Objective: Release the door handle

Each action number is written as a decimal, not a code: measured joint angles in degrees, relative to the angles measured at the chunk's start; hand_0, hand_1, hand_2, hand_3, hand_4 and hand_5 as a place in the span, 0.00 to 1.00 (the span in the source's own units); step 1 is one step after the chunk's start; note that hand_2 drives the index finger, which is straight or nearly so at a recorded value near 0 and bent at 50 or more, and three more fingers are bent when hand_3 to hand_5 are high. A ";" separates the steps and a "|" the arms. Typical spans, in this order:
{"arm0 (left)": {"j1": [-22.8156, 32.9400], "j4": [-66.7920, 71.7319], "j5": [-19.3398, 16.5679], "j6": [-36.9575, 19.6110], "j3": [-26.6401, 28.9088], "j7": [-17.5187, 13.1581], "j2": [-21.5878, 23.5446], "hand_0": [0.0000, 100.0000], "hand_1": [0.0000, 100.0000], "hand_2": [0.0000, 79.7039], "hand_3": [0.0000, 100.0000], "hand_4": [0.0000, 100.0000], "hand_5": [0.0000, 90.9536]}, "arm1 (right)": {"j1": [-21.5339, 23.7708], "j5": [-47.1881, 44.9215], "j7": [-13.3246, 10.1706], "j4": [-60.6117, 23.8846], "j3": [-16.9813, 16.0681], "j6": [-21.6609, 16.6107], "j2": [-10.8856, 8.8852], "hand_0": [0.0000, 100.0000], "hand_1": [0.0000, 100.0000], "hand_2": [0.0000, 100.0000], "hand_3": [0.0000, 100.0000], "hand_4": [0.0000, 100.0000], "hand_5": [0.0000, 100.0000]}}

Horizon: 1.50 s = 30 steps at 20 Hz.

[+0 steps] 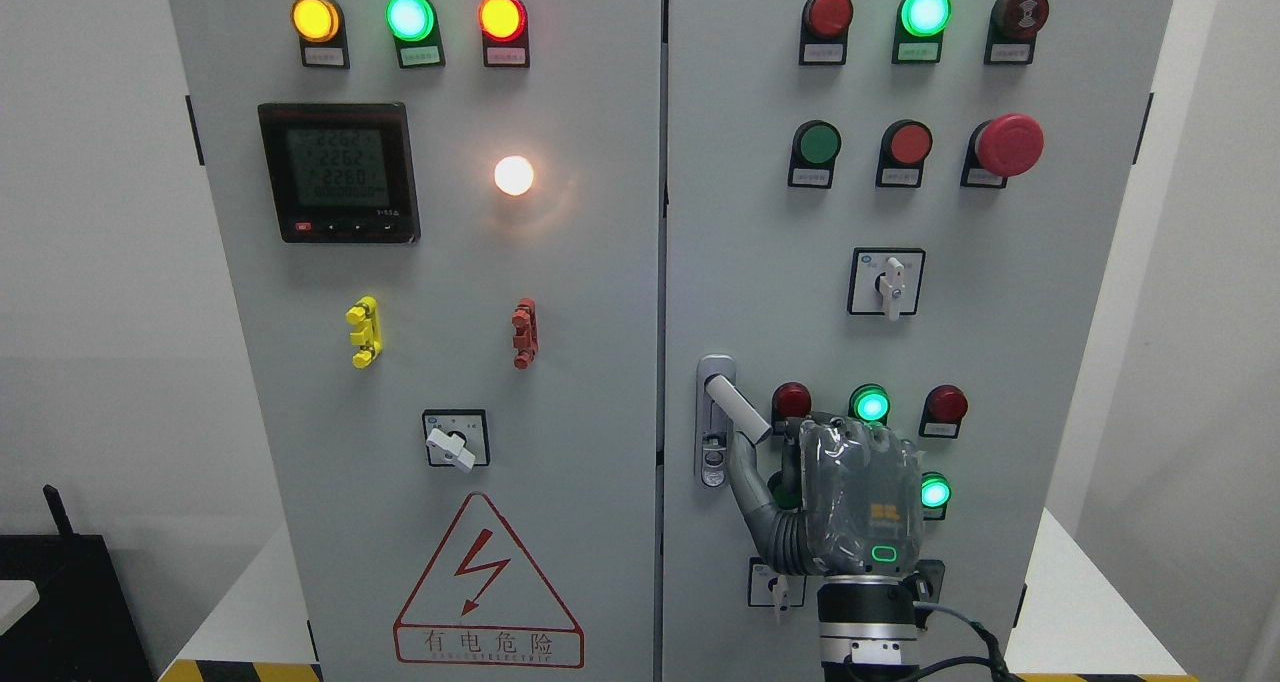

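The silver door handle (pixel 735 404) sits on the left edge of the cabinet's right door (pixel 760 262). Its lever is swung out and slants down to the right from its mount plate. My right hand (pixel 772 440) comes up from the bottom edge, with its grey back facing me. The lever's tip rests on the tip of the raised thumb (pixel 745 477), and the curled fingers are off to the right, not shut on it. The fingertips are hidden behind the hand. My left arm is out of view.
Red and green lamps (pixel 870 404) and a rotary switch (pixel 776 584) crowd the door around my hand. Another rotary switch (pixel 886 282) and a red emergency button (pixel 1008 145) are higher up. The left door (pixel 450 262) carries a meter, lamps and a warning triangle (pixel 487 587).
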 measured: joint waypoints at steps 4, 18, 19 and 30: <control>0.00 0.00 0.00 0.00 -0.12 0.00 0.00 0.12 0.39 0.00 0.00 0.00 0.00 | -0.13 0.01 0.00 -0.07 -0.28 0.00 -0.04 0.57 0.34 1.00 1.00 1.00 0.96; 0.00 0.00 0.00 0.00 -0.31 0.00 0.00 0.12 0.39 0.00 0.00 0.00 0.00 | -0.99 0.01 0.08 -0.17 -0.82 -0.09 -0.12 0.58 0.33 1.00 1.00 1.00 0.96; 0.00 0.00 0.00 0.00 -0.29 0.00 0.00 0.12 0.39 0.00 0.00 0.00 0.00 | -1.05 0.01 0.08 -0.17 -0.85 -0.09 -0.12 0.58 0.33 1.00 1.00 1.00 0.96; 0.00 0.00 0.00 0.00 -0.44 0.00 0.00 0.12 0.39 0.00 0.00 0.00 0.00 | 0.03 -0.12 0.35 -0.44 -0.87 -0.49 -0.11 0.58 0.33 1.00 1.00 1.00 0.96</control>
